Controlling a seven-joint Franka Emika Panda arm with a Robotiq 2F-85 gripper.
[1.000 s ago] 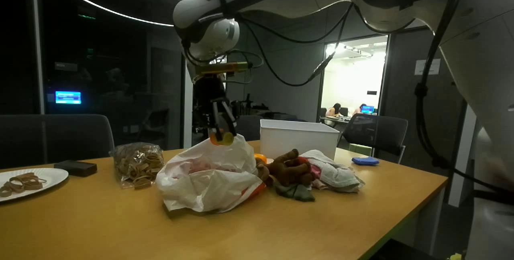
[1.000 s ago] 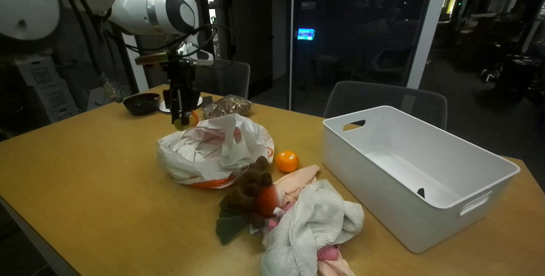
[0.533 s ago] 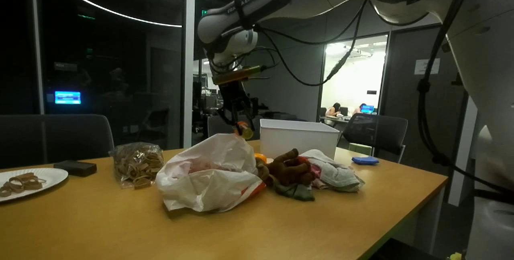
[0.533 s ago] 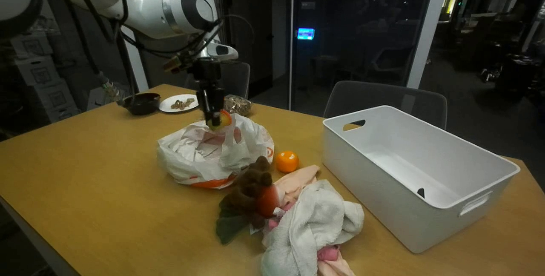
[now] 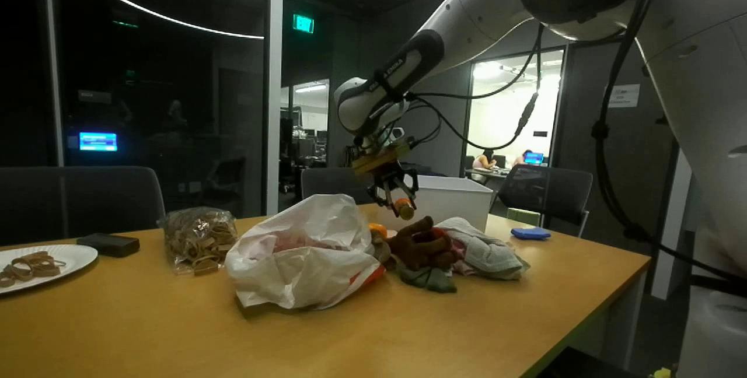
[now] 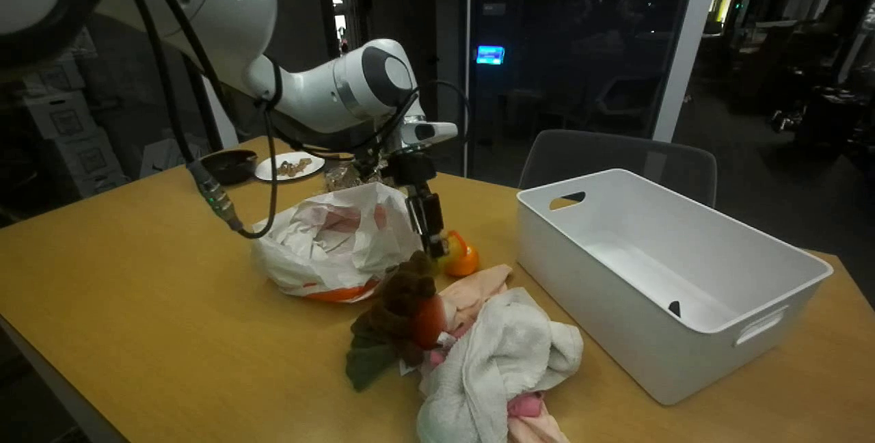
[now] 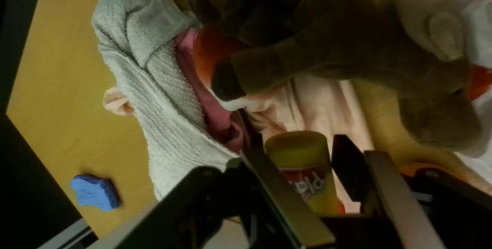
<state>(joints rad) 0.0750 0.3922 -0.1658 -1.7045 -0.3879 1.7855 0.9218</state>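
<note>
Gripper (image 5: 402, 205): slanting downward, its two fingers pinching a yellow tub (image 7: 307, 176) from both sides.
Where the yellow tub is: held up over the table (image 5: 408, 331), near the brown plush toy (image 7: 338, 49).
White plastic bag (image 5: 315, 261): crumpled, just beside the brown plush toy.
Round orange object (image 6: 465, 265): on the table, partly hidden behind the yellow tub in an exterior view.
Towel (image 6: 499, 361): pale, heaped over peach cloth (image 7: 323, 103).
White bin (image 6: 601, 299): open-topped, standing near the peach cloth.
Blue block (image 7: 94, 192): flat on the table, apart from the towel.
</note>
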